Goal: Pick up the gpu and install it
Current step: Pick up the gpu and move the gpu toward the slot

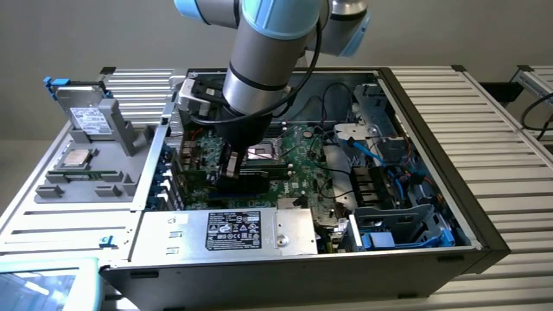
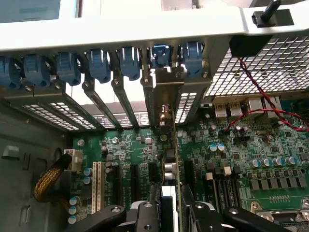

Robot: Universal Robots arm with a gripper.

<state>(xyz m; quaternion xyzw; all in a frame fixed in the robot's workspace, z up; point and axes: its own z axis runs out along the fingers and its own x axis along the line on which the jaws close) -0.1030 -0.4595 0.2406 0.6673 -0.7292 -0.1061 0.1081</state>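
Note:
The gpu stands edge-on and upright over the expansion slots of the green motherboard. Its metal bracket sits against the rear slot openings, under a blue retaining clip. My gripper is shut on the card's upper edge, with a black finger on each side. In the exterior view my gripper reaches down into the open computer case, low over the motherboard near the rear wall. The arm hides part of the card there.
Several blue slot clips and bare slot covers line the rear wall. A power supply sits along the case's near edge, with blue cables and drive bays on the exterior view's right. A grey tray holding a CPU and a hard drive lies on the left.

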